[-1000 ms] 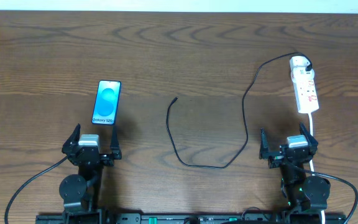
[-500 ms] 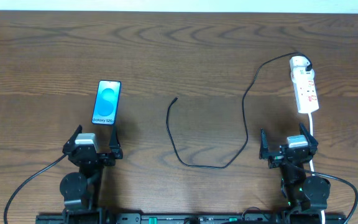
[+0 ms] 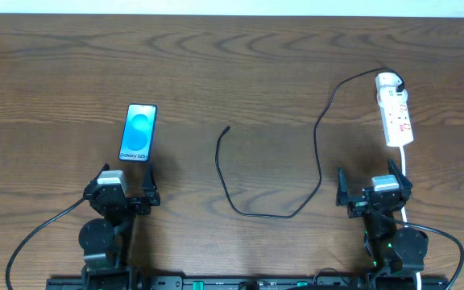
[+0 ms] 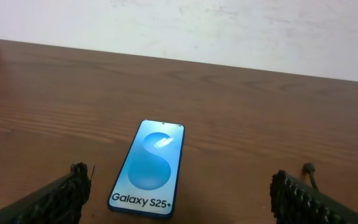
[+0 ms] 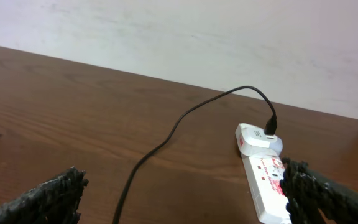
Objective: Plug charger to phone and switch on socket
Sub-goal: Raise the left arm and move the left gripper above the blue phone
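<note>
Left tool (image 3: 125,182) hangs released at the near edge of the surface (image 3: 216,56), fingers spread wide. The phone (image 3: 138,133) lies flat just ahead, screen up, toward the left edge. Right tool (image 3: 367,185) is released too, holding nothing. The socket (image 3: 396,113) sits near the far right corner, and the charger (image 3: 252,215) curls from it to the middle, plug end lying free.
</note>
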Motion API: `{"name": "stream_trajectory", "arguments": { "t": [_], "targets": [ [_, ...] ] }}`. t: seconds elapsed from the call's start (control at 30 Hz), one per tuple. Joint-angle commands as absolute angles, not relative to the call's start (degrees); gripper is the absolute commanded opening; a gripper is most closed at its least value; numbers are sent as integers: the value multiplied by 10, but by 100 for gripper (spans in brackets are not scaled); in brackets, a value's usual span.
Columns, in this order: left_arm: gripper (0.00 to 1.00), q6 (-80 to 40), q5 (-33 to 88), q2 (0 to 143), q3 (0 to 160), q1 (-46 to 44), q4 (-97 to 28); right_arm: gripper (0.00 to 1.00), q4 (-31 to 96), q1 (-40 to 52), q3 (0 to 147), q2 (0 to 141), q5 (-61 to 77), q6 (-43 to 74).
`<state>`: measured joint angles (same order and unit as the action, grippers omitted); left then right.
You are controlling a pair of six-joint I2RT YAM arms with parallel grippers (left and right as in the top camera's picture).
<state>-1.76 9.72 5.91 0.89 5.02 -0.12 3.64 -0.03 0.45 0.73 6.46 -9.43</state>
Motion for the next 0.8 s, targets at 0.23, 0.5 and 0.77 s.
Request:
{"name": "stream_trajectory", "arguments": {
  "t": [0.23, 0.5, 0.77],
  "targets": [
    [94, -26, 98, 134, 58, 47, -10, 99, 38, -4, 3, 6, 68, -86],
    [94, 36, 119, 281, 168, 47, -4, 99, 38, -4, 3, 6, 68, -86],
    [94, 53, 235, 477, 312, 47, -28, 99, 38, -4, 3, 6, 68, -86]
  ]
}}
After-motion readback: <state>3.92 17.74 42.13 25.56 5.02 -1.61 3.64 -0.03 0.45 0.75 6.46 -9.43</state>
